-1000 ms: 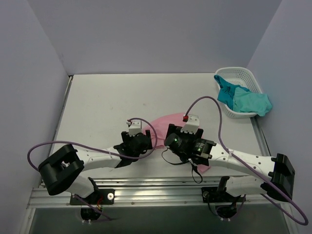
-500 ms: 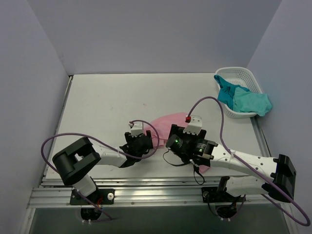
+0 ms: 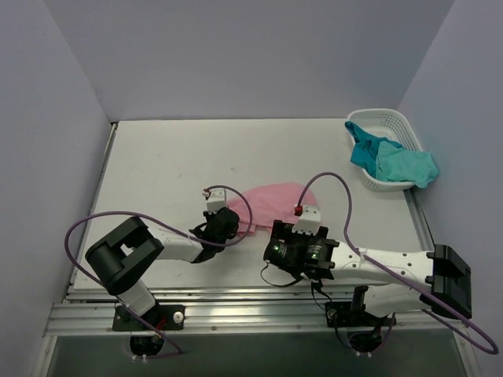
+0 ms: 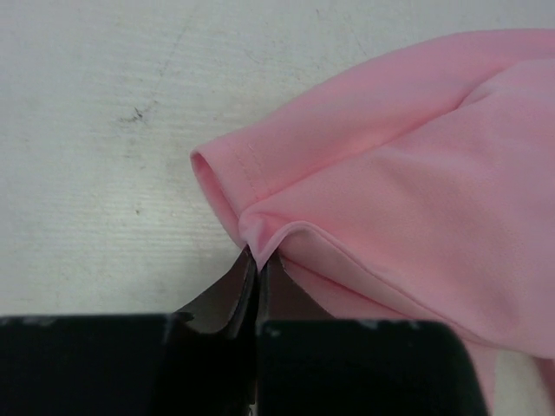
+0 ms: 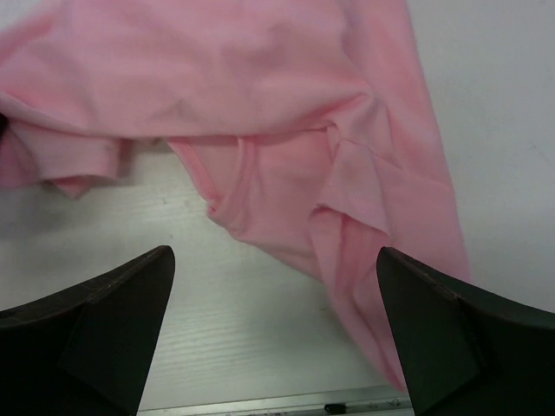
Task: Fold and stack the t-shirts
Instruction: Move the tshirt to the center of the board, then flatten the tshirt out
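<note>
On the worktop (image 3: pixel 157 165) the pink t-shirt (image 3: pixel 271 196) lies rumpled, its long axis running left to right. The left hand (image 4: pixel 257 264) is pinched tight on its left sleeve fold. The right hand (image 5: pixel 273 260), wide and holding nothing, hovers over its near-right edge.

This is a robotics lab test cell. A plain white bench (image 3: pixel 173 165) is boxed in by bare lavender panel walls (image 3: pixel 251 55). The left arm (image 3: pixel 169 250) and right arm (image 3: pixel 385 263) are bolted to an aluminium rail (image 3: pixel 236 310) at its near edge, trailing purple cables (image 3: pixel 86 228). Household things lie here: a pink t-shirt (image 3: pixel 271 200) and a white lattice basket (image 3: pixel 381 112) of teal t-shirts (image 3: pixel 397 163).
</note>
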Robot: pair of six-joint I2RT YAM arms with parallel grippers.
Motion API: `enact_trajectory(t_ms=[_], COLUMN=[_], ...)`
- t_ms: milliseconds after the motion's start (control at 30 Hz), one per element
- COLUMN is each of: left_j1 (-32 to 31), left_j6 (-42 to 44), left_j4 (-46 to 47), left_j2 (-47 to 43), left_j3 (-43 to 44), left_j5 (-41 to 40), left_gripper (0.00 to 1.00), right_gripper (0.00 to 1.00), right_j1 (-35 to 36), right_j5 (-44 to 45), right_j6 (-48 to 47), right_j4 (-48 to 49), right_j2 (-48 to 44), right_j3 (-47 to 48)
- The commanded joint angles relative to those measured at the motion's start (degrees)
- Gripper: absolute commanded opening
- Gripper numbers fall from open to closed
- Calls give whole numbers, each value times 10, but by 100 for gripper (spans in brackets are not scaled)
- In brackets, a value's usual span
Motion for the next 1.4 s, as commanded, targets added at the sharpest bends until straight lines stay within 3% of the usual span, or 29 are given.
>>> enact_trajectory(t_ms=[0,267,767,933,1367], left_j1=[42,120,138,139,138], left_j6=[27,39,39,38,33], left_j4=[-16,-23,-9,-7,-4], left_j2=[-30,-51,-9,-13,-22], left_j3=[32,38,63,56,46], left_j5=[12,38,66,70,73], left_gripper=[2,2,2,2,2], right_gripper=[97,95,94,91,91], right_j1=[14,37,179,180,181], right_j5=[-12,-12,-39,-44,-1], right_j6=[61,75,209,230,255], right_j4=[0,6,-3,19,-101], right_j2=[44,75,228,206,158], right_j3=[-20,-19,1,-40,-13])
